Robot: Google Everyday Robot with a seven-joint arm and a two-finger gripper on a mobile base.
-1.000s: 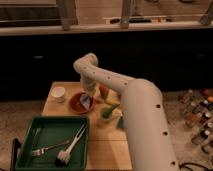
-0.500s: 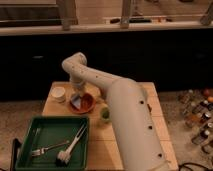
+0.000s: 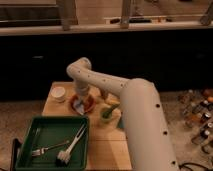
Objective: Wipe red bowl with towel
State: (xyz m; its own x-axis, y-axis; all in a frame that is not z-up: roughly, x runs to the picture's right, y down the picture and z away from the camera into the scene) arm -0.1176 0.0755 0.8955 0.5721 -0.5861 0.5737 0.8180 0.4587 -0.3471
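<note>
The red bowl (image 3: pixel 82 104) sits on the wooden table (image 3: pixel 107 145), left of centre, partly covered by my arm. My white arm reaches from the lower right across the table and bends down over the bowl. The gripper (image 3: pixel 82 99) is at the bowl, pointing down into it. A whitish patch at the gripper may be the towel, but I cannot tell.
A small white cup (image 3: pixel 58 93) stands left of the bowl. A green cup (image 3: pixel 106 113) with a green item stands to its right. A green tray (image 3: pixel 50 142) at the front left holds a fork and a brush. Bottles (image 3: pixel 197 112) stand on the right.
The arm has hardly moved, and its elbow still stands above the bowl. The gripper has stayed at the red bowl.
</note>
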